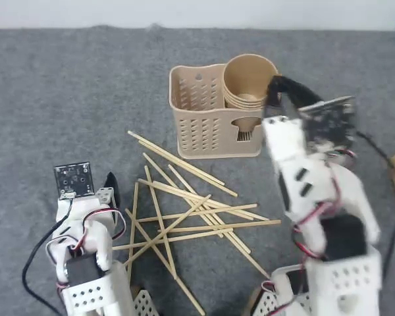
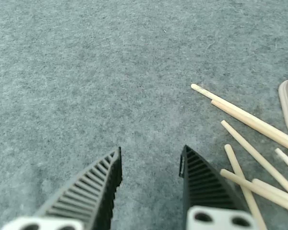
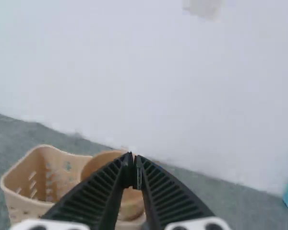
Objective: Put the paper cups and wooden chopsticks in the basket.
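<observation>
Paper cups (image 1: 250, 78): nested stack, upright in the right-hand compartment of the basket (image 1: 197, 115), high view. Basket stands on the grey mat (image 1: 66, 99) near its far edge; the left-hand compartment holds nothing visible. Wooden chopsticks (image 1: 184, 220): loose, criss-crossed heap on the mat in front of the basket, between the two arms. Right gripper (image 1: 274, 89): at the stack's rim, on its right side. Left gripper (image 1: 110, 186): low over the mat, left of the heap, well apart from the basket.

Left wrist view: left gripper (image 2: 151, 165) partly open, nothing between the fingers, bare mat beneath; several chopstick ends (image 2: 249, 120) lie just beside it.

Right wrist view: right gripper (image 3: 133, 165) pressed together at the tips, no item seen between them; cups (image 3: 98, 165) and basket (image 3: 33, 177) directly beyond.
</observation>
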Motion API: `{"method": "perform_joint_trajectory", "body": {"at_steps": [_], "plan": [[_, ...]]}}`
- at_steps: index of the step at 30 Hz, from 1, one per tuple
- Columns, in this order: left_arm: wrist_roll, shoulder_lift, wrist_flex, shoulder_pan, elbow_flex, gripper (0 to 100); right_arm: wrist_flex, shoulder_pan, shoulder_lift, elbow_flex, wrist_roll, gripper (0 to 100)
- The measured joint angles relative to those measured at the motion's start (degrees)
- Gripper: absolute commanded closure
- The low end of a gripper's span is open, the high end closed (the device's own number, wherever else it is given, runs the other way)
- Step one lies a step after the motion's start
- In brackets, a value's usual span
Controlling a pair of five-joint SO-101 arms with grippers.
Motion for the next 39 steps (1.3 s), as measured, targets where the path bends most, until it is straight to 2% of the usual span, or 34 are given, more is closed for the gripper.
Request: {"method": "perform_joint_trajectory", "body": {"at_steps": [3, 7, 12, 15, 19, 25, 33, 39], "plan": [[0.0, 0.0, 0.0, 0.0, 0.0, 81, 12.6, 6.5, -0.4, -7.0, -2.8, 99.0], [0.0, 0.0, 0.0, 0.0, 0.0, 81, 26.6, 19.5, -0.7, -11.1, -3.2, 98.9], [0.0, 0.0, 0.0, 0.0, 0.0, 81, 30.7, 38.0, 4.7, -9.1, 5.5, 98.7], [0.0, 0.0, 0.0, 0.0, 0.0, 81, 28.5, 46.3, 6.5, -3.0, 11.9, 96.5], [0.0, 0.0, 0.0, 0.0, 0.0, 81, 24.6, 54.2, 8.2, 5.1, 15.6, 87.9], [0.0, 0.0, 0.0, 0.0, 0.0, 81, 16.0, 62.5, 8.3, 14.6, 20.4, 86.8], [0.0, 0.0, 0.0, 0.0, 0.0, 81, 0.7, 65.2, 9.1, 26.9, 21.1, 86.8], [0.0, 0.0, 0.0, 0.0, 0.0, 81, -7.4, 65.2, 20.4, 27.3, 20.9, 86.8]]}}
